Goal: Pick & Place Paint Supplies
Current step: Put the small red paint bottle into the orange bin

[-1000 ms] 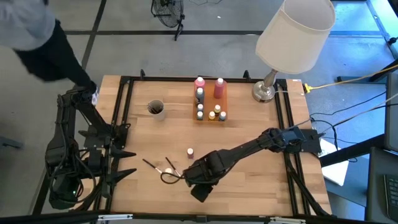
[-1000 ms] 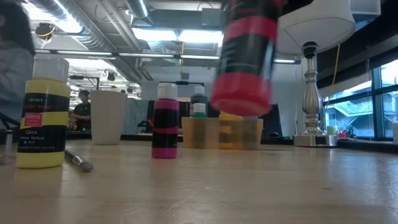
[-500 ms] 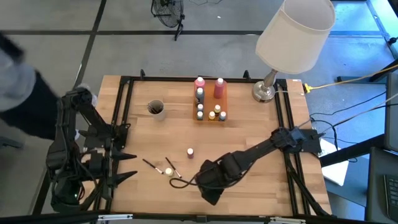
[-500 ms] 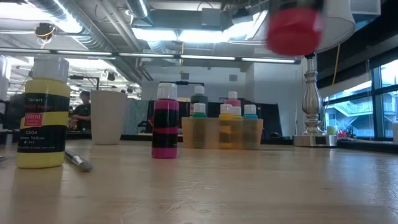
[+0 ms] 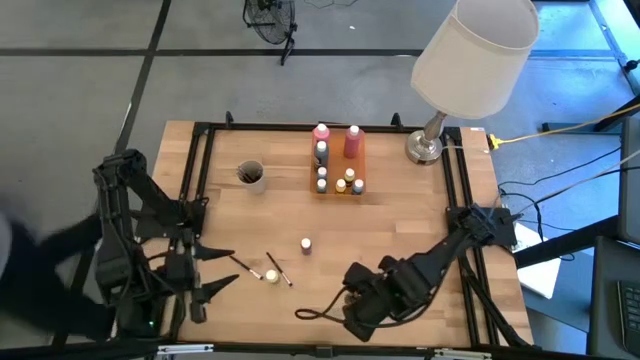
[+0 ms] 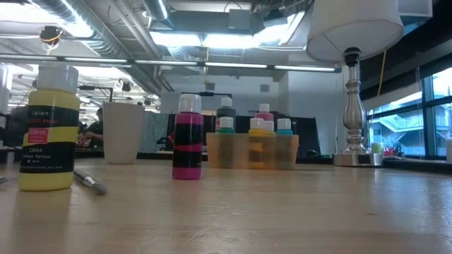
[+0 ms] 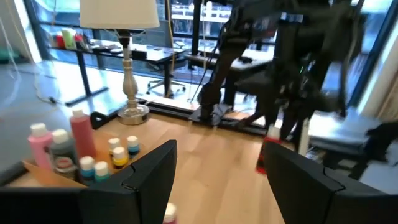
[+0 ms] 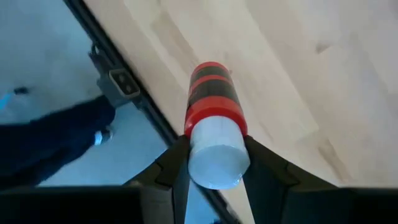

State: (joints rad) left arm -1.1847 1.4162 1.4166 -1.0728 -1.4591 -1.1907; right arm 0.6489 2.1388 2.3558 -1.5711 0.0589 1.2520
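Note:
My right gripper [image 5: 362,302] hangs above the table's near middle, shut on a red bottle with a white cap [image 8: 213,118], also seen as the red bottle [image 7: 270,153]. My left gripper [image 5: 216,271] stands open at the table's left edge with nothing between its fingers [image 7: 149,177]. A yellow bottle [image 6: 48,130], a pink bottle [image 6: 188,141] and two thin brushes [image 5: 241,264] rest on the wood. A low tray [image 5: 339,183] at the far middle holds several small bottles. My right gripper pinches the bottle's white cap [image 8: 214,163] between its two fingers [image 8: 175,167]. The fingers come from above, pointing steeply down. The bottle hangs below them, cap up, lifted clear of the table.
A white-shaded lamp [image 5: 474,55] stands on its metal base [image 5: 424,148] at the far right. A cup [image 5: 250,176] stands at the far left. A person's dark trouser leg shows beyond the table's left edge. Bare wood lies on the right half.
My right gripper has risen and gone toward the table's right edge with the red bottle, which has left the top of the low view. My left gripper has shifted slightly toward the table's middle. The person at the left has moved.

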